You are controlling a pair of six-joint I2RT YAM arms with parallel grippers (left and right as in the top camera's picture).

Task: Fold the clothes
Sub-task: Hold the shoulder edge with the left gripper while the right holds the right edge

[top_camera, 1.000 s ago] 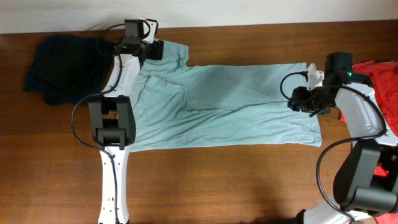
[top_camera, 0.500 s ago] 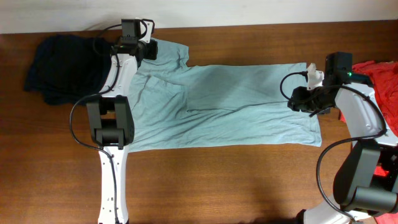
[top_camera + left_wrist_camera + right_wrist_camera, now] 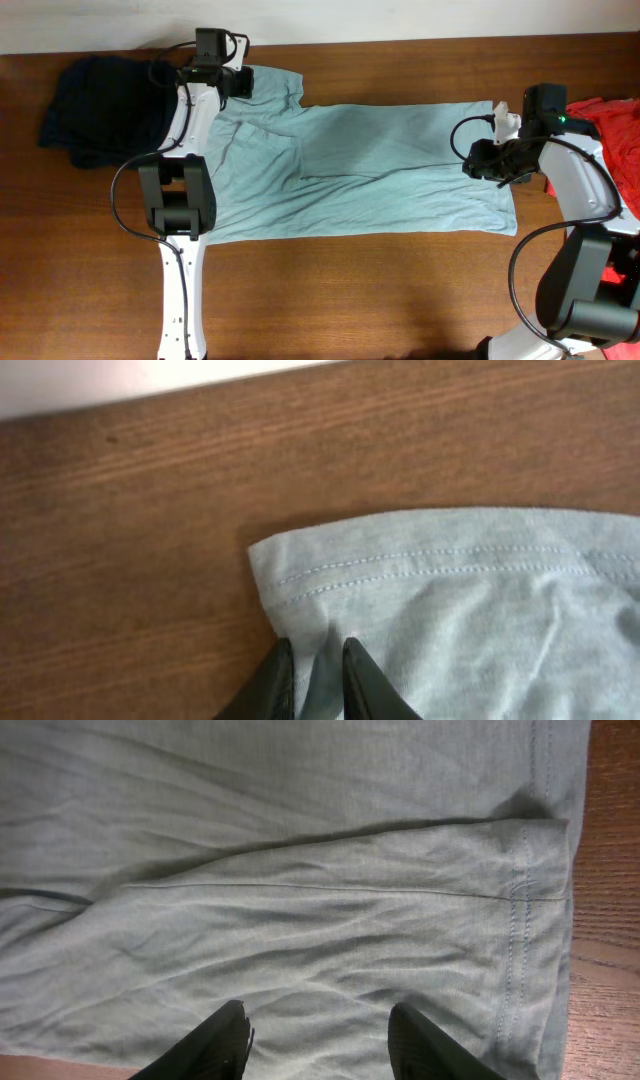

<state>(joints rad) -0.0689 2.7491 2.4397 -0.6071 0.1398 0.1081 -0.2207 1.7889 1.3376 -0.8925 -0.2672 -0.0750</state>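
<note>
T-shirt (image 3: 370,165) pale grey-teal, spread flat, lightly wrinkled; left end effector (image 3: 316,652) clamped on it, right end effector (image 3: 318,1020) apart.

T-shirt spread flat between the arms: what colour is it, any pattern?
The T-shirt is plain pale grey-teal, no pattern; overhead view shows it best.

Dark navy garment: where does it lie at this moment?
In the overhead view the dark navy garment lies bunched at the table's far left end, near the back edge, just left of the left pincer and the grey-teal T-shirt's sleeve.
</note>
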